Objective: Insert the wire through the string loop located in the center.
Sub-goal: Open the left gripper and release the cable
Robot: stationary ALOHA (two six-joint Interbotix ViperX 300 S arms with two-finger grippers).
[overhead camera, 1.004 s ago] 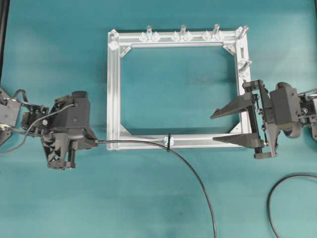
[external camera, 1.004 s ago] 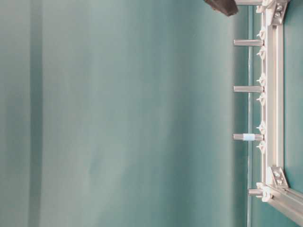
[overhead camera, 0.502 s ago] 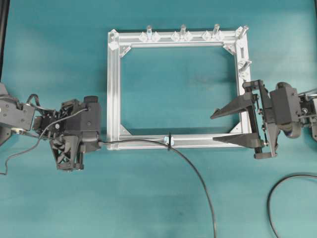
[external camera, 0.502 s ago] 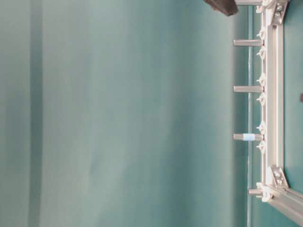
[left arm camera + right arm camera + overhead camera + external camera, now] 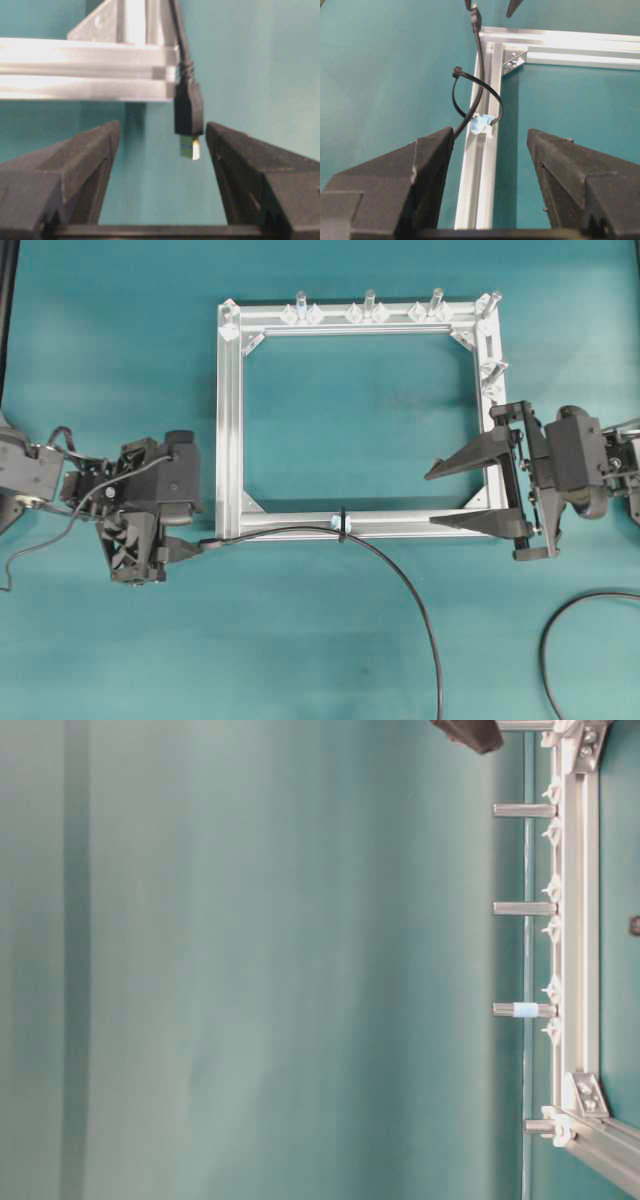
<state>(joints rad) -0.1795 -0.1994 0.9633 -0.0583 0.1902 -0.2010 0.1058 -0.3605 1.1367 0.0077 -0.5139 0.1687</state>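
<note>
Wire [image 5: 385, 570] ran through string loop [image 5: 341, 523] on near frame bar [image 5: 420, 527], USB plug [image 5: 189, 112] lying past near-left frame corner. Left gripper [image 5: 159, 165] had just spread wide, releasing plug; plug apparently untouched between fingers. Insertion likely done. Right gripper [image 5: 450, 497] stayed wide, empty, near right bar.

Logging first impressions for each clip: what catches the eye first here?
The silver frame on the teal table, with the wire threaded through the string loop on its near bar. The left gripper stands open around the wire's plug, not touching it.
</note>
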